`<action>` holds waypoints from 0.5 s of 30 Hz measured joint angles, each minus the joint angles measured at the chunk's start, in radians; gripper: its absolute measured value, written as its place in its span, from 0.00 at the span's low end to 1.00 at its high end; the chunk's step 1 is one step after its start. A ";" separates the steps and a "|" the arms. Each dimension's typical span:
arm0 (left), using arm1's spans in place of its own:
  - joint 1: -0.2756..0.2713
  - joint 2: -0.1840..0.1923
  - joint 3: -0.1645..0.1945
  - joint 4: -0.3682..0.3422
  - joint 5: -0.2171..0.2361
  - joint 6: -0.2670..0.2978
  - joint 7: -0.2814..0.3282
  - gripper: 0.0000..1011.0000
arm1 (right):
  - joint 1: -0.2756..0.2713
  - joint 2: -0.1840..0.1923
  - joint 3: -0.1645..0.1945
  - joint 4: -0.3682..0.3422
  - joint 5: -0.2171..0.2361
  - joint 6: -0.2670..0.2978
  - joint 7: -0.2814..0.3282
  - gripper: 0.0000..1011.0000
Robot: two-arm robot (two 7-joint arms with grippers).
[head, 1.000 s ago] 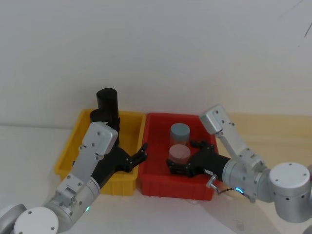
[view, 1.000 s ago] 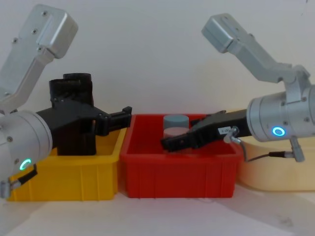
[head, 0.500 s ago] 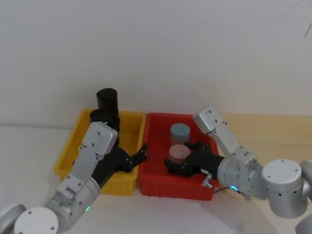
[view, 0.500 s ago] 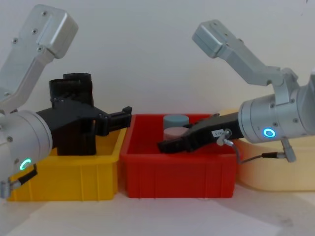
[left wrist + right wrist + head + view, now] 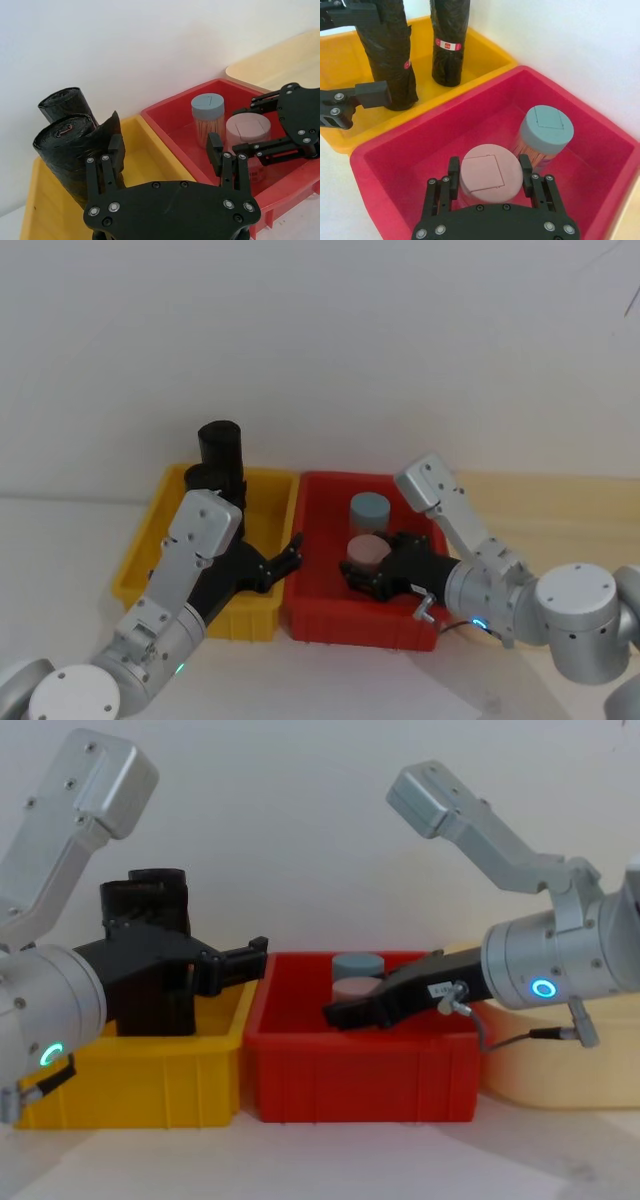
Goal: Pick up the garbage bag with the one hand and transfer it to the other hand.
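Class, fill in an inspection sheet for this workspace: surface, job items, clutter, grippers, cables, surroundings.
Surface: white table, yellow bin and red bin side by side.
Job's things: one garbage bag and a second garbage bag upright in the yellow bin, ungripped.
Clutter: pink-lidded jar, blue-lidded jar in the red bin.
Grippers: left gripper open above the yellow bin's right wall; right gripper closed on the pink-lidded jar.
Cables: thin cable looped at the right wrist.
Surroundings: white wall; cream tray beside the red bin.

Garbage bag rolls (image 5: 387, 55) fill yellow bin's (image 5: 485, 56) back, front floor bare, two jars (image 5: 486, 172) crowd red bin (image 5: 385, 156)
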State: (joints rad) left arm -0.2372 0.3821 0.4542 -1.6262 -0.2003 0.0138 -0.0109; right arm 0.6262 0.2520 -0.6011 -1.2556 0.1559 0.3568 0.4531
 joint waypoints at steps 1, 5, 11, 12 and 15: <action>0.000 0.000 0.000 0.000 0.000 0.000 0.000 0.99 | -0.001 0.001 0.001 -0.002 0.000 0.000 0.000 0.69; 0.000 0.000 0.000 0.000 0.000 0.000 0.000 0.99 | -0.004 0.009 0.014 -0.025 -0.001 -0.001 -0.001 0.69; 0.000 0.000 0.000 0.000 0.000 0.000 0.000 0.99 | -0.007 0.026 0.036 -0.068 -0.001 0.003 -0.004 0.69; 0.000 0.000 0.000 0.000 0.000 0.000 0.000 0.99 | -0.007 0.033 0.045 -0.082 0.000 0.007 -0.007 0.69; 0.000 0.000 0.000 0.000 0.000 0.000 0.000 0.99 | -0.007 0.046 0.063 -0.114 0.001 0.016 -0.012 0.69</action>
State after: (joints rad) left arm -0.2372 0.3821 0.4542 -1.6262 -0.2004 0.0138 -0.0109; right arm 0.6194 0.2981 -0.5378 -1.3699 0.1570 0.3732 0.4406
